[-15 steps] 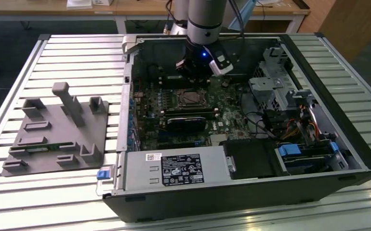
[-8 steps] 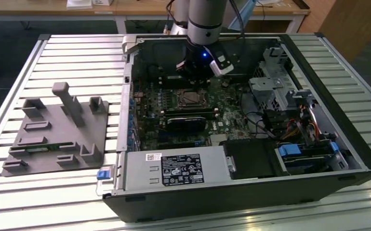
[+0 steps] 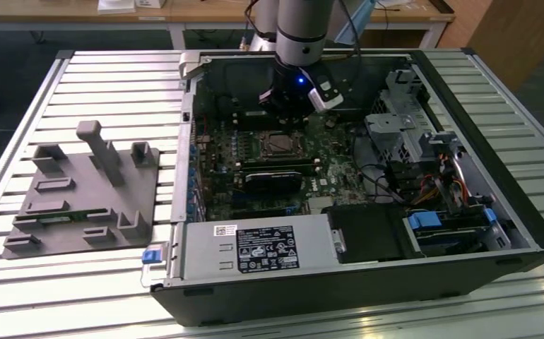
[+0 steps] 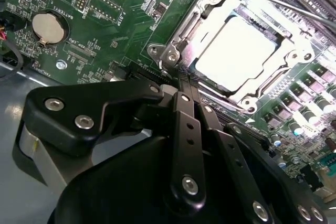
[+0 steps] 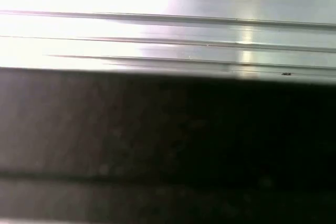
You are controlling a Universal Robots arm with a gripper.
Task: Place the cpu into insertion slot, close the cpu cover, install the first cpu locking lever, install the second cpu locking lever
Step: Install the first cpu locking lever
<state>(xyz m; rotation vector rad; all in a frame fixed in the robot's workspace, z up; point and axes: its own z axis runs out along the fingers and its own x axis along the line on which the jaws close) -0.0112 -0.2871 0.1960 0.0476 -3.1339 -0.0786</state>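
While the clenched hand [image 4: 181,80] hovers near, the cpu [image 4: 237,51] sits in the insertion slot [image 4: 273,35]; cpu cover [image 4: 178,43] closed.

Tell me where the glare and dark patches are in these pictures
In the second wrist view, the cpu is washed out by glare inside the cpu cover, and the claw is a dark mass in front. In the first wrist view, bright streaked metal sits above a blurred dark band. In the exterior view, lighting is uneven.

Slatted table [image 3: 83,78] bearing computer case [image 3: 347,282], fixture [image 3: 79,191]
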